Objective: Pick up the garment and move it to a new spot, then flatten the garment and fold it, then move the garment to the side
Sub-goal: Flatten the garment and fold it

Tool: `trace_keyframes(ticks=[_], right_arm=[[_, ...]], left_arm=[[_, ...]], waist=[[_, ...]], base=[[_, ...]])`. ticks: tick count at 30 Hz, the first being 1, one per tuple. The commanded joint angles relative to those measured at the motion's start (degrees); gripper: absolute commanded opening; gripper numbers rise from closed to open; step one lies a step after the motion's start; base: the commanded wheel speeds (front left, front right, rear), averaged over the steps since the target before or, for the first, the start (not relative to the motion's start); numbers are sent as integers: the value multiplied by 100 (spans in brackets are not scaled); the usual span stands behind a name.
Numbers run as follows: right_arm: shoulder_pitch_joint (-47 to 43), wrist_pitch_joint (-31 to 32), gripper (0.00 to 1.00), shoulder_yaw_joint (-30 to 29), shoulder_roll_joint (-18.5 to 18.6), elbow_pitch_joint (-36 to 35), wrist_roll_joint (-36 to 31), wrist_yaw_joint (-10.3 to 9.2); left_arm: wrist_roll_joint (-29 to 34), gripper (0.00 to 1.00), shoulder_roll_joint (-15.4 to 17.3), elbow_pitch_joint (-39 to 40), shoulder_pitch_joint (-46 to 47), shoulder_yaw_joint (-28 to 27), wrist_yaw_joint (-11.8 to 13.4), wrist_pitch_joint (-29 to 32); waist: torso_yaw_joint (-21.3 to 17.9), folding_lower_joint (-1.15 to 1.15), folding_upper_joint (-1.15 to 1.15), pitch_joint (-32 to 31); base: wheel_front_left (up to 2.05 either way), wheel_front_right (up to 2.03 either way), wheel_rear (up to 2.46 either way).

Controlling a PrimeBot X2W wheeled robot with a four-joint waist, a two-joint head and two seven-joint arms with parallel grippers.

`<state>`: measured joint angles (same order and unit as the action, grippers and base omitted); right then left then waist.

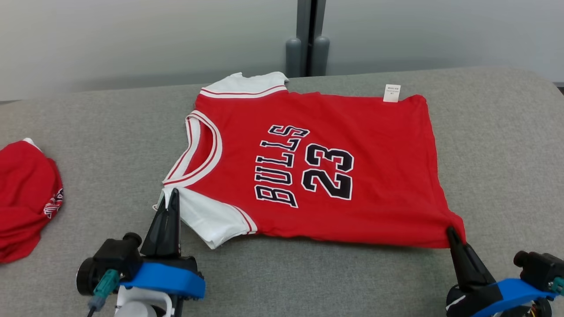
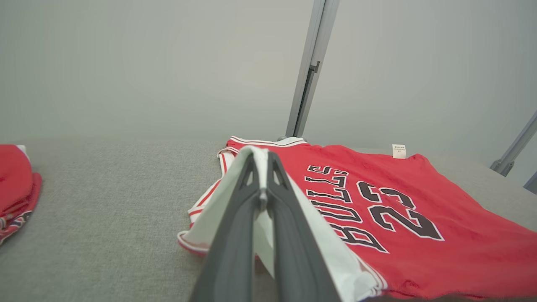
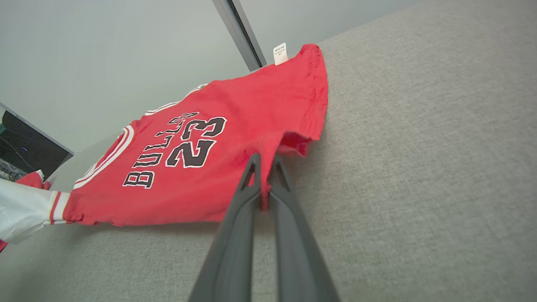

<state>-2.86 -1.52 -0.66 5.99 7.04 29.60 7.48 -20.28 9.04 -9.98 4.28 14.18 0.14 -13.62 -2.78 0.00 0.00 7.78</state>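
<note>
Near the bench (image 1: 88, 132) front edge, left gripper (image 1: 172, 196) and right gripper (image 1: 451, 232) pinch the jersey (image 1: 335, 132); lift both corners evenly, fabric taut.

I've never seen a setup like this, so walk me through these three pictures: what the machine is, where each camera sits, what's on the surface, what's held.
It is a two-armed robot. The head view looks down on a grey padded surface. The other two pictures come from cameras on the wrists, looking along the dark fingers. A red Bulls 23 jersey lies spread out. The left gripper is shut on its white sleeve; the right gripper is shut on its near hem corner. Another red garment lies bunched at the left.
</note>
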Motion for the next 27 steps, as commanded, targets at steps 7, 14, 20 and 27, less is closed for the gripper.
trace_keyframes(ticks=[7, 14, 20, 27], right_arm=[[494, 138, 0, 68, -51, 7, 244, 4], [908, 242, 0, 150, -73, 93, 391, 4], [1270, 298, 0, 192, -16, 243, 480, 4], [1652, 251, 0, 207, 52, 458, 484, 4]], left_arm=[[152, 0, 176, -393, 857, 56, -134, 95], [201, 0, 249, -957, 1705, 85, -281, 86], [231, 0, 290, -1588, 2458, 123, -416, 45], [233, 0, 299, -2469, 3246, 233, -555, -19]], waist=[[-214, 0, 0, 353], [-357, 0, 0, 724], [-420, 0, 0, 984], [-470, 0, 0, 1198]], base=[[0, 0, 0], [0, 0, 0], [0, 0, 0], [0, 0, 0]])
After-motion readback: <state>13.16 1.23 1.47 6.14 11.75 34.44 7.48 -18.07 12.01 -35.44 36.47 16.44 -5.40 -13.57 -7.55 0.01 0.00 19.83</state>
